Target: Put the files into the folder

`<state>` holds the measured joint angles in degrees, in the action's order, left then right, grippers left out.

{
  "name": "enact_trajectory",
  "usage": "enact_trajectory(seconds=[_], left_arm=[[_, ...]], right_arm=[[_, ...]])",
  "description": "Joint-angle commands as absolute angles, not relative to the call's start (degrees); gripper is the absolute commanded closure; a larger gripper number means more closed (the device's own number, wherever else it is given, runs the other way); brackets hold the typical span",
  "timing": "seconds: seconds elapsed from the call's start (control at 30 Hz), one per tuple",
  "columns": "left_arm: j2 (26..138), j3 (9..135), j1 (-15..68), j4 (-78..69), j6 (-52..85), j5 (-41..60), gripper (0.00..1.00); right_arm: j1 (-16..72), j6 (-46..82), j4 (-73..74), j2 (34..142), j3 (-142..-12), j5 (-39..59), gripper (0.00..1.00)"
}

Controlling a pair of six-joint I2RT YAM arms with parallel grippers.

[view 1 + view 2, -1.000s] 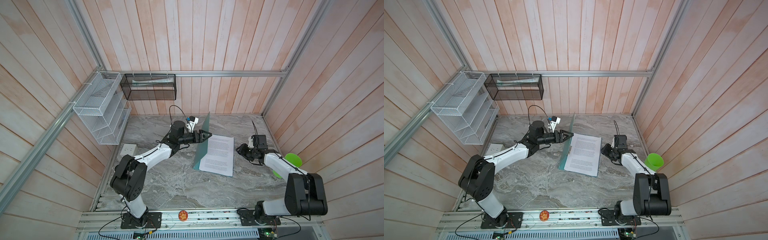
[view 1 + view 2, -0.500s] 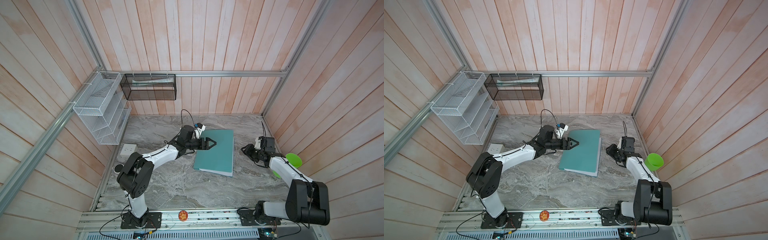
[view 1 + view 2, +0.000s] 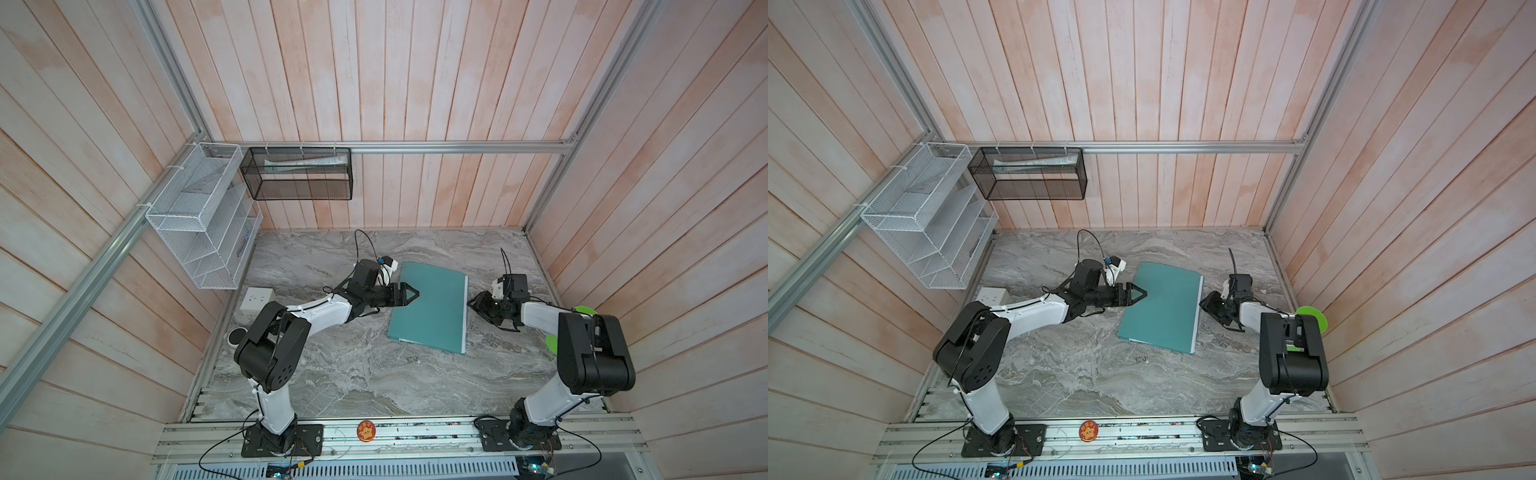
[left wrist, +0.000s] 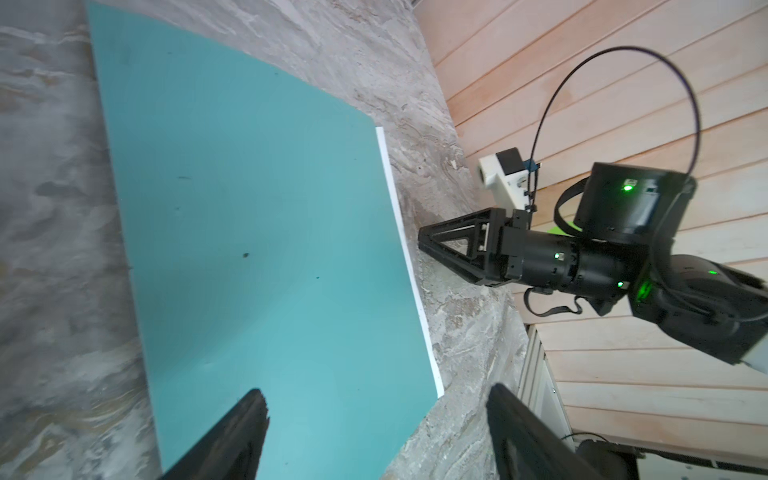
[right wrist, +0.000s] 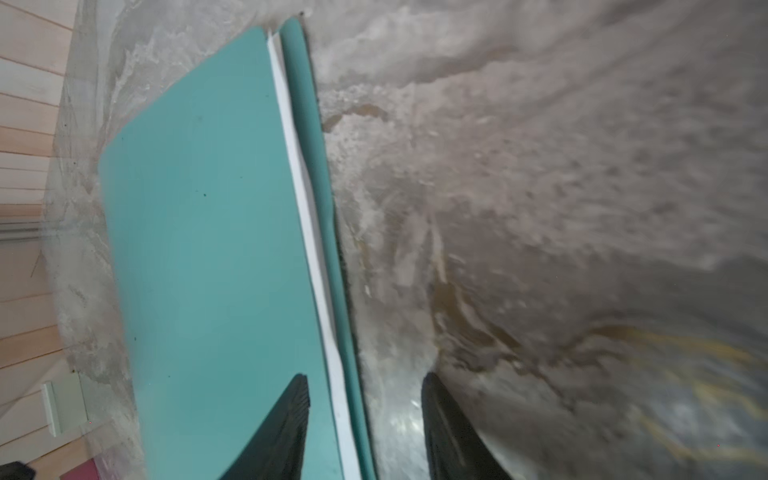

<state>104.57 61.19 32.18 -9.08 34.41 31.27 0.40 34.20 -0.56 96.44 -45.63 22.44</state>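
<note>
The teal folder [image 3: 430,309] [image 3: 1160,307] lies shut and flat on the marble table. Of the files I see only a thin white edge [image 3: 464,307] [image 5: 309,232] between the covers along the folder's right side. My left gripper [image 3: 417,294] [image 4: 376,392] hovers open over the folder's left part, nothing between its fingers. My right gripper [image 3: 469,302] [image 5: 365,378] is open at the folder's right edge. One of its fingers is over the cover and the other over bare table, and neither is clamped on anything. The left wrist view also shows the folder [image 4: 257,249] and the right gripper [image 4: 422,243].
A white wire rack [image 3: 203,232] and a black mesh basket [image 3: 297,174] hang on the back and left walls. A white socket box [image 3: 257,300] sits at the table's left edge. A green cup [image 3: 1312,318] stands behind the right arm.
A second ago the folder's cover stood upright at my left gripper with a printed sheet showing. The cover now lies shut, my left gripper has come down, and my right gripper has come down a little at the folder's edge.
</note>
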Motion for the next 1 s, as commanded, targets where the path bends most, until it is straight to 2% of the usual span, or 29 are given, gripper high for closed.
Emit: enact_trajectory(seconds=[0.0, 0.47, 0.63, 0.77, 0.8, 0.83, 0.9, 0.93, 0.97], left_arm=[[106.5, 59.1, 31.3, -11.1, 33.2, 29.2, 0.15], [102.1, 50.0, 29.7, -12.8, 33.5, 25.5, 0.15], [98.5, 52.0, 28.8, -8.7, 30.6, 22.9, 0.15], [93.0, 52.6, 28.6, -3.6, 25.2, 11.5, 0.13], [90.8, 51.4, 28.6, -3.7, 23.8, 7.2, 0.12], [88.7, 49.9, 28.6, -4.4, 22.9, 3.8, 0.12], [83.0, 45.0, 28.6, -9.0, 19.5, -2.8, 0.10], [80.2, 42.1, 28.7, -12.4, 17.4, -4.6, 0.06], [76.8, 38.4, 28.9, -16.9, 15.3, -7.0, 0.00]], right_arm=[[3.3, 33.6, 0.4, 100.7, -48.3, 23.0, 0.52], [13.0, 34.0, -0.8, 108.8, -57.0, 23.5, 0.52], [12.3, 32.4, -1.8, 106.2, -57.8, 22.9, 0.52], [11.8, 28.0, -3.3, 98.7, -57.1, 20.5, 0.51], [11.8, 26.6, -2.9, 96.0, -55.9, 19.8, 0.46], [11.8, 25.6, -2.3, 93.5, -54.8, 18.9, 0.37], [11.7, 24.0, -0.8, 87.6, -51.9, 16.0, 0.09], [11.8, 23.7, -0.1, 85.4, -50.6, 14.5, 0.02], [11.8, 23.2, 0.5, 83.1, -49.1, 13.2, 0.02]])
